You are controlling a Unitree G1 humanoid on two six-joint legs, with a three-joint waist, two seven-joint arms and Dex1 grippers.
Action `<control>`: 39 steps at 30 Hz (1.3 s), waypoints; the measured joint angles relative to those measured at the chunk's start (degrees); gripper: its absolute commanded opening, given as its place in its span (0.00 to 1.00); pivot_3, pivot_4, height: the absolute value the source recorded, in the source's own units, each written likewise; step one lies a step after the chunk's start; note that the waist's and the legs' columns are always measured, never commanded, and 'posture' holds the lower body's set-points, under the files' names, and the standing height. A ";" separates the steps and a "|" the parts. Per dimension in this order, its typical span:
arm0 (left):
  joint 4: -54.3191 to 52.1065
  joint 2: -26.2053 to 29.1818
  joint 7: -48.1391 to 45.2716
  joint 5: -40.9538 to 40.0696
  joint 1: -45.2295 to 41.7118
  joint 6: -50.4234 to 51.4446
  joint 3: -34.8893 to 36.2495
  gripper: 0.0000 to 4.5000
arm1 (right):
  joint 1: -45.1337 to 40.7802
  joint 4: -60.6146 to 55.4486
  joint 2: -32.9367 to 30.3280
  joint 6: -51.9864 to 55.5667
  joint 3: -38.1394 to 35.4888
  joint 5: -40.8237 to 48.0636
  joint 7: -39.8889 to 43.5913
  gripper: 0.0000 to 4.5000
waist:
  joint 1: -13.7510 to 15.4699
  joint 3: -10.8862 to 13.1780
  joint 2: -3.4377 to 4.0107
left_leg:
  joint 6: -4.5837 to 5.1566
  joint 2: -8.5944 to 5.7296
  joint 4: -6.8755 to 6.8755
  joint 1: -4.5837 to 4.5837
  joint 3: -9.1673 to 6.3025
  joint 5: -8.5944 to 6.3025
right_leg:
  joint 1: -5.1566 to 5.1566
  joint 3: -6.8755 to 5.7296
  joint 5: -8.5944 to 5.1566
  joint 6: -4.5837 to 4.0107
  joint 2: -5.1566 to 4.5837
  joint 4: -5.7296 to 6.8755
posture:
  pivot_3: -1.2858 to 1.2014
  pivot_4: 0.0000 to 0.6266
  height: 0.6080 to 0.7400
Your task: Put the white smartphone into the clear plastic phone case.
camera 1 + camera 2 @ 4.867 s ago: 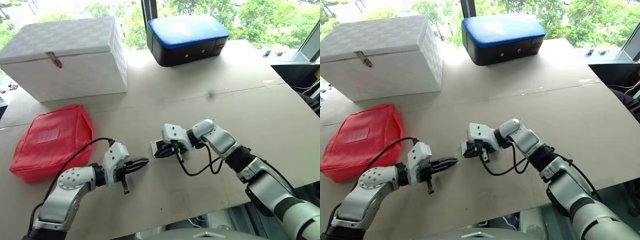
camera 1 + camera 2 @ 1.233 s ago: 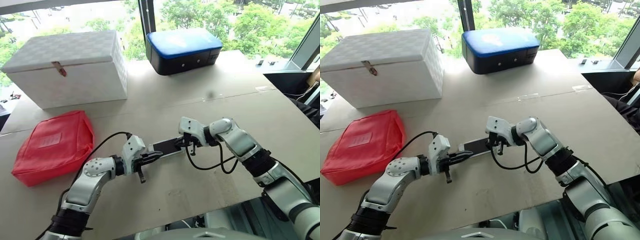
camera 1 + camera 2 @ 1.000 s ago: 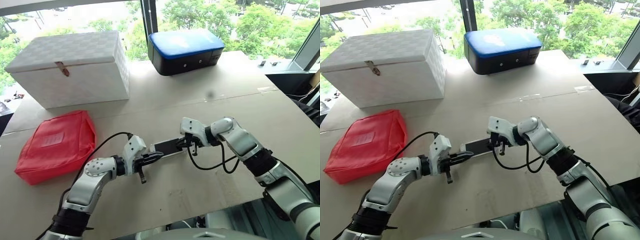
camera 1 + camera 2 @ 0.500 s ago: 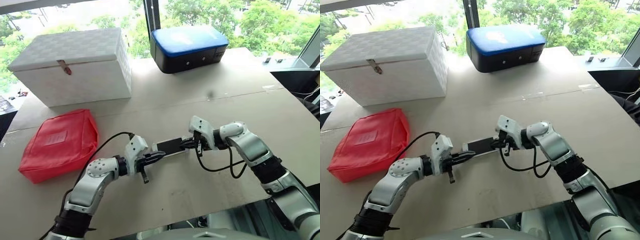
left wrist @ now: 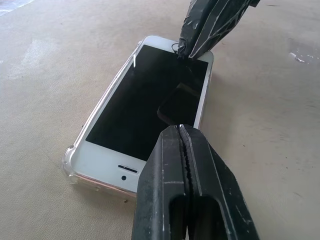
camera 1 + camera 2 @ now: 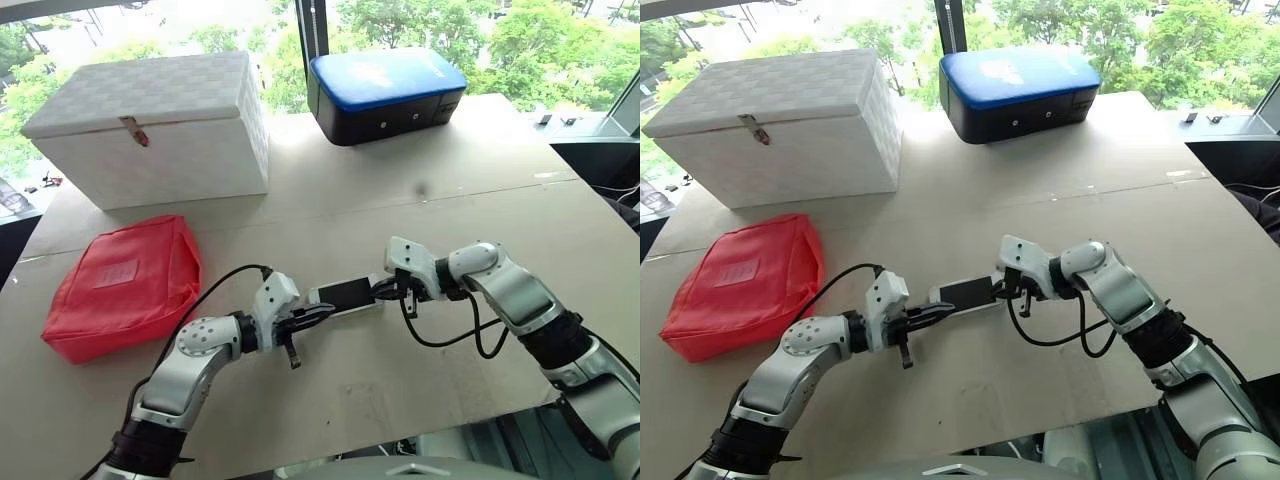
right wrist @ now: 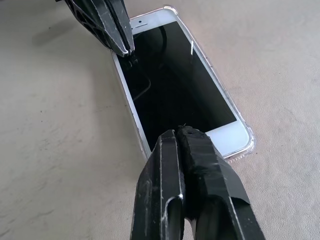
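The phone (image 6: 346,295) lies screen up inside the case (image 5: 71,167), flat on the table (image 6: 480,200), between the two grippers. The left gripper (image 6: 322,313), clenched on nothing, has its tips over the phone's earpiece end; the right gripper (image 6: 383,291), also clenched and empty, sits at the opposite end. Bare tabletop surrounds the phone. A red pouch (image 6: 125,285) lies to the left of the left gripper, with a white box (image 6: 155,125) and a blue-topped case (image 6: 385,85) farther off.
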 measured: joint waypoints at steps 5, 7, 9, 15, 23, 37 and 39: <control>0.63 0.02 -0.06 0.28 -0.95 0.13 -0.36 0.01 | -2.60 3.01 0.12 -0.02 1.32 0.00 1.71 0.00 | 0.00 0.02 0.06 | 0.00 0.00 0.00 0.04 0.00 0.00 | 0.03 -0.02 0.00 0.00 -0.02 0.01 | 0.52 0.24 1.00; 0.87 -0.02 -0.04 0.36 -1.23 0.20 -0.50 0.01 | -3.35 4.09 0.15 -0.25 1.95 0.00 2.06 0.00 | 0.01 -0.01 0.06 | 0.00 0.00 0.00 0.07 -0.01 0.00 | 0.06 -0.02 0.00 0.00 -0.03 0.01 | 0.52 0.24 1.00; 0.91 -0.05 0.04 0.39 -1.49 0.50 -0.59 0.01 | -4.13 5.44 0.14 -0.66 2.28 -0.23 2.44 0.00 | 0.01 -0.06 -0.02 | -0.01 0.00 0.00 0.09 -0.01 0.00 | 0.10 -0.03 0.00 0.00 -0.06 0.01 | 0.52 0.24 1.00; 0.64 -0.36 0.80 0.44 -1.57 1.19 -0.59 0.01 | -5.31 7.59 0.27 -0.80 2.43 -0.53 3.44 0.00 | -0.02 -0.08 -0.01 | -0.02 0.00 -0.02 0.23 0.01 -0.01 | 0.23 -0.09 -0.03 0.05 -0.21 -0.01 | 0.52 0.24 1.00; -1.52 -0.53 2.14 0.45 -1.06 2.95 -0.65 0.01 | -5.94 9.03 0.41 -1.56 2.48 -1.03 4.51 0.00 | -0.02 -0.10 0.01 | -0.03 0.00 -0.12 0.23 0.01 -0.03 | 0.24 -0.19 -0.07 0.11 -0.30 -0.05 | 0.52 0.24 1.00; -3.71 -0.28 2.90 0.52 -0.24 4.82 -0.65 0.01 | -6.14 10.04 1.20 -2.94 2.64 -3.04 6.12 0.00 | -0.06 -0.52 -0.10 | -0.05 0.00 -0.62 0.35 0.00 -0.04 | 0.24 -0.47 -0.15 0.24 -0.41 -0.29 | 0.52 0.24 1.00; -3.71 0.04 2.86 0.62 -0.24 4.75 -0.68 0.01 | -6.14 10.04 1.48 -3.03 2.70 -3.50 6.46 0.00 | -0.08 -0.60 -0.17 | -0.05 0.00 -0.78 0.39 0.01 -0.04 | 0.25 -0.54 -0.16 0.25 -0.44 -0.36 | 0.52 0.24 1.00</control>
